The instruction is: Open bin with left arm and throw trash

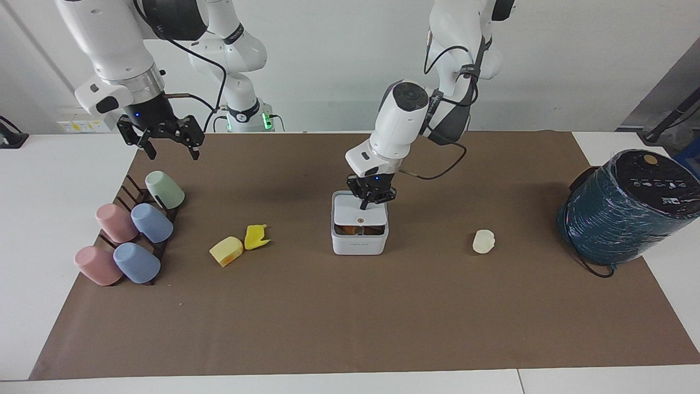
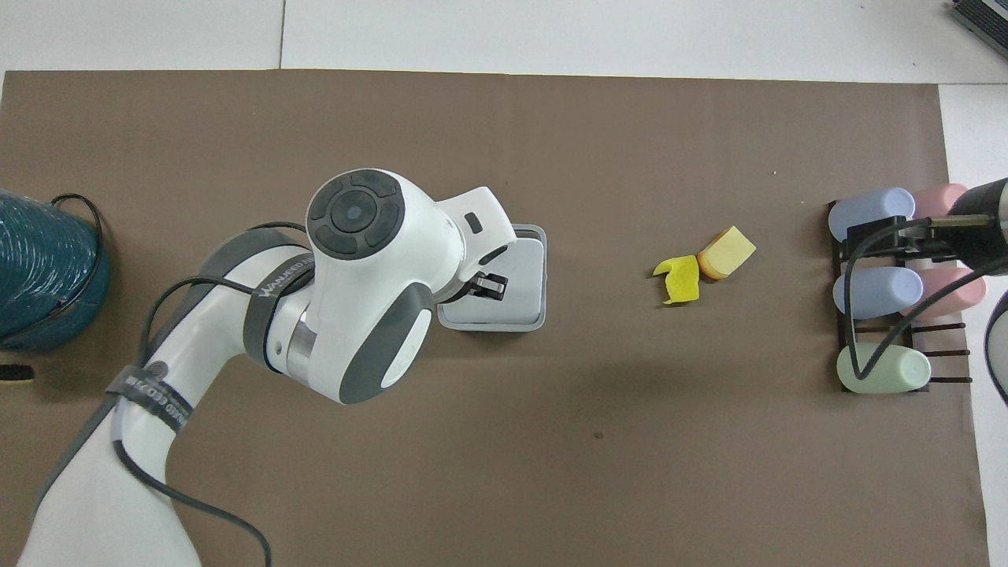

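The white bin [image 1: 359,244] stands mid-table; its lid [image 1: 360,214] is tilted up at the edge farther from the robots, showing a dark gap below. My left gripper [image 1: 365,206] is shut and empty, just over the middle of the lid; in the overhead view [image 2: 486,287] the arm covers half of the bin [image 2: 526,315]. The pale yellow wedge [image 1: 226,250] and the bright yellow scrap [image 1: 256,236] lie together toward the right arm's end. The cream lump [image 1: 483,241] lies toward the left arm's end, hidden in the overhead view. My right gripper [image 1: 162,146] waits open above the cup rack.
A dark rack of several pastel cups [image 1: 131,235] stands at the right arm's end of the brown mat. A big dark teal cylinder [image 1: 629,210] with a cable stands at the left arm's end.
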Controlling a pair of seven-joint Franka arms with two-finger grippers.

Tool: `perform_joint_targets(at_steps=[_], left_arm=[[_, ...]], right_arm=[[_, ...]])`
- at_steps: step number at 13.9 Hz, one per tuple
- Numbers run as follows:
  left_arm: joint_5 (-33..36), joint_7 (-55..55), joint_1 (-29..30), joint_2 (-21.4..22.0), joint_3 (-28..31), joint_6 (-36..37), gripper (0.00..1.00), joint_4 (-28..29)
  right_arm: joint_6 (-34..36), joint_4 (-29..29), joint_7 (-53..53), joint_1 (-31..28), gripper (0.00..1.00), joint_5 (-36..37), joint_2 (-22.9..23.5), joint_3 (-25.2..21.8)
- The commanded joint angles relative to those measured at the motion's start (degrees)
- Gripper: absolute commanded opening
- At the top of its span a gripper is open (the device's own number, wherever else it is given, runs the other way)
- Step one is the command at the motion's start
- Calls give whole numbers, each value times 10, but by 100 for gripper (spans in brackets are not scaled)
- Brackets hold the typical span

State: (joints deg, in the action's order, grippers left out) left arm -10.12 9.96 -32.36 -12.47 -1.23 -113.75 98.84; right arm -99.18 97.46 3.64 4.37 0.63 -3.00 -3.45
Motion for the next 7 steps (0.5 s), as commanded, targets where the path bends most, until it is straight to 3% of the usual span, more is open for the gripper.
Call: perform_joint_targets(at_steps=[1, 4, 7], left_arm=[[-5, -21, 25, 38, 1, 104, 0, 13], [1, -22, 30, 52, 3, 172, 0, 22], [7, -31, 66, 61, 4, 113, 0, 65]], right_arm=[[-60, 46, 0, 6, 100, -11, -5, 1], [-116, 55, 22, 15, 100, -11, 42, 1], [-161, 55, 53, 26, 100, -11, 90, 1]])
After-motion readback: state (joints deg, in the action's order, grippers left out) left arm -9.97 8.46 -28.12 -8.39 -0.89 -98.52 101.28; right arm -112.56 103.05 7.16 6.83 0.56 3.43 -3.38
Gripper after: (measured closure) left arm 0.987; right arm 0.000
